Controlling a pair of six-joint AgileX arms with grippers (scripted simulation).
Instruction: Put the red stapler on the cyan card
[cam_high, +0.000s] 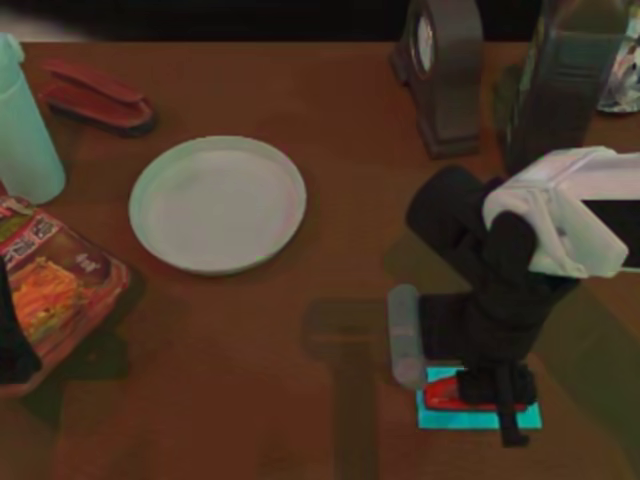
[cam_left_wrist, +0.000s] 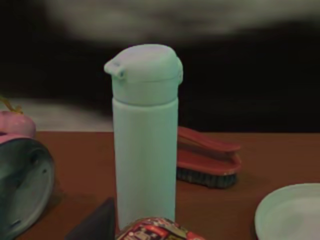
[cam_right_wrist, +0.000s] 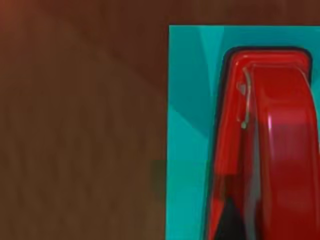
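Note:
The red stapler (cam_high: 450, 393) lies lengthwise on the cyan card (cam_high: 436, 415) near the table's front edge, right of centre. My right gripper (cam_high: 507, 400) hangs directly over the stapler's right end and hides that end, its dark wrist reaching down from the right. The right wrist view shows the glossy red stapler (cam_right_wrist: 270, 140) from close up, lying on the cyan card (cam_right_wrist: 190, 125), whose edge borders bare wood. My left arm (cam_high: 12, 340) stays parked at the left edge.
A white plate (cam_high: 217, 203) sits left of centre. At the back left are a dull dark-red scrub brush (cam_high: 95, 97) and a pale green bottle (cam_high: 22, 120). A snack bag (cam_high: 55, 280) lies at the left. A clock (cam_high: 440, 70) and a dark box (cam_high: 565, 80) stand at the back right.

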